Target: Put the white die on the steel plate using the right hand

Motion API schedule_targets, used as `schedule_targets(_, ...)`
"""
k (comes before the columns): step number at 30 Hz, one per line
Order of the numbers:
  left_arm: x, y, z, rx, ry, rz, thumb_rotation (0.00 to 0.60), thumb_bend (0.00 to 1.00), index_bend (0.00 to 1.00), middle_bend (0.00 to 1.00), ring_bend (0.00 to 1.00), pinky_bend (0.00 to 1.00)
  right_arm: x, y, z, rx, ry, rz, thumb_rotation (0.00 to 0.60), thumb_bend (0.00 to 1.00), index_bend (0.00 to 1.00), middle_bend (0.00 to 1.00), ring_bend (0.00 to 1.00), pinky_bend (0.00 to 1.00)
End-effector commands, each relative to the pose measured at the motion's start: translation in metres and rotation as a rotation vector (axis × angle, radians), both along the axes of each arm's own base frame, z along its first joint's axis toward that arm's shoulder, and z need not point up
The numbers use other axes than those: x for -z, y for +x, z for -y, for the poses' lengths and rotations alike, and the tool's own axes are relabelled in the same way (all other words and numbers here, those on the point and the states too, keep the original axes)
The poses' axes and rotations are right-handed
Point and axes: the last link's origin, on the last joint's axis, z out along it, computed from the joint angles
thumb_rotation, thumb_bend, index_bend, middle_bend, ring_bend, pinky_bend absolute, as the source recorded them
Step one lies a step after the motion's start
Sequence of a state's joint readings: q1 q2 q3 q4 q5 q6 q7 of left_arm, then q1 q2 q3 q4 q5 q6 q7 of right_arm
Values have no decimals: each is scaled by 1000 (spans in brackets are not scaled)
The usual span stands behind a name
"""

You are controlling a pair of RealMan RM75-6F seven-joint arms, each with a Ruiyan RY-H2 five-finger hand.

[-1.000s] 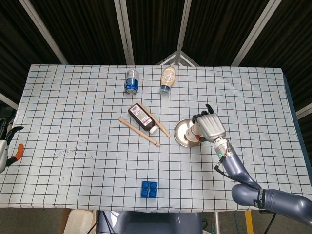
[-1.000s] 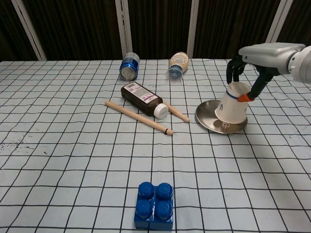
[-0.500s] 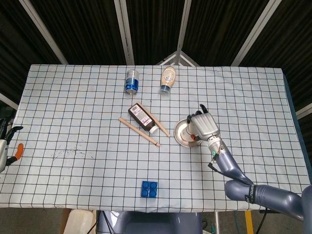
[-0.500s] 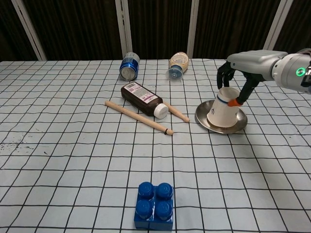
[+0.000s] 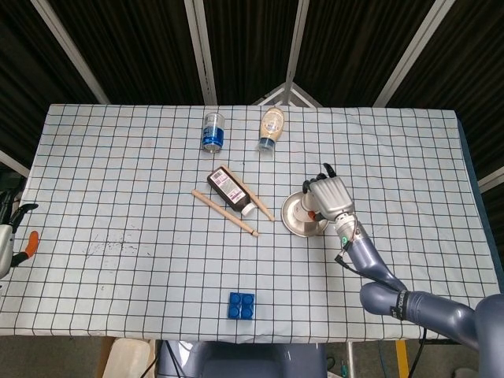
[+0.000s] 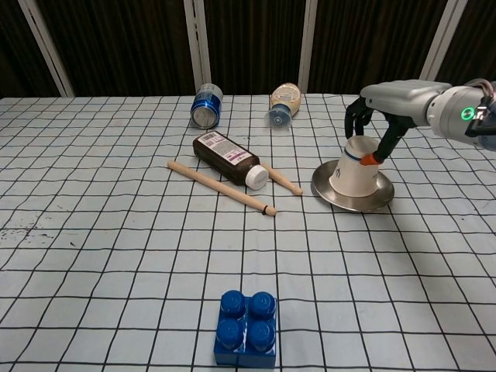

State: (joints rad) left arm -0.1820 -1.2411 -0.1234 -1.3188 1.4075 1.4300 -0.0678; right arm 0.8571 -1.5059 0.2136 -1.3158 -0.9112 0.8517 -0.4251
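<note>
A steel plate (image 6: 376, 199) (image 5: 296, 223) lies right of the table's middle. A white paper cup (image 6: 356, 164) stands on it upside down, leaning a little. My right hand (image 6: 381, 108) (image 5: 331, 197) grips the cup's upper end from above, fingers curled around it. No white die shows in either view; the cup covers the middle of the plate. My left hand (image 5: 11, 236) shows only at the far left edge of the head view, fingers apart and holding nothing.
A brown bottle (image 6: 229, 159) and two wooden sticks (image 6: 221, 188) lie left of the plate. A blue can (image 6: 206, 106) and a mayonnaise bottle (image 6: 283, 101) lie at the back. A blue brick (image 6: 246, 328) sits near the front edge.
One second ago the cup was tipped up, with a small dotted white object showing under its rim. The right hand has lowered the cup over the plate and shifted slightly left.
</note>
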Motion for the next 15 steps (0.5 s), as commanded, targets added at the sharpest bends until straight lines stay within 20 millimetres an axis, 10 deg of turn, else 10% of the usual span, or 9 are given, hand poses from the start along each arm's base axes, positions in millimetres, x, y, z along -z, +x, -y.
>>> schedule_targets(1,0,0,0,-1,1,-1,600,635,239,0,0,120,-3,-3,1,1,-6,-6,600,385,514,474,266,0)
schedule_targets(15,4,2,-1,4,-9,-5,600,635,239,0,0,120,-14,-13,-27,-23,30,-47,600,387,517,474,266,0)
